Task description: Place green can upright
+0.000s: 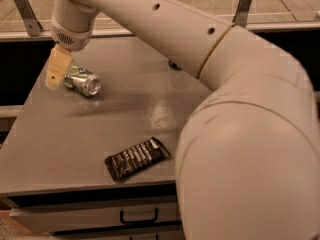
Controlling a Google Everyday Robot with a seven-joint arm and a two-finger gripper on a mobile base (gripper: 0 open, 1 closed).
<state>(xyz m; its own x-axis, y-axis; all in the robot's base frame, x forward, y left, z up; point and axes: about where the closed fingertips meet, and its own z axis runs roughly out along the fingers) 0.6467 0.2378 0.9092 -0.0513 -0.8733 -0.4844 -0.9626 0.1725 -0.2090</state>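
The green can [84, 81] lies on its side at the left rear of the grey table [75, 134], its silver end facing front right. My gripper [54, 78] hangs just left of the can, at its far end and close against it. I cannot tell whether it touches the can. My arm [200, 49] sweeps across the right half of the view and hides the back right of the table.
A black snack packet [136, 158] lies flat near the table's front edge. A drawer with a dark handle [139, 217] sits under the tabletop. A metal rail with brackets [22, 9] runs behind the table. The table's left edge is close to my gripper.
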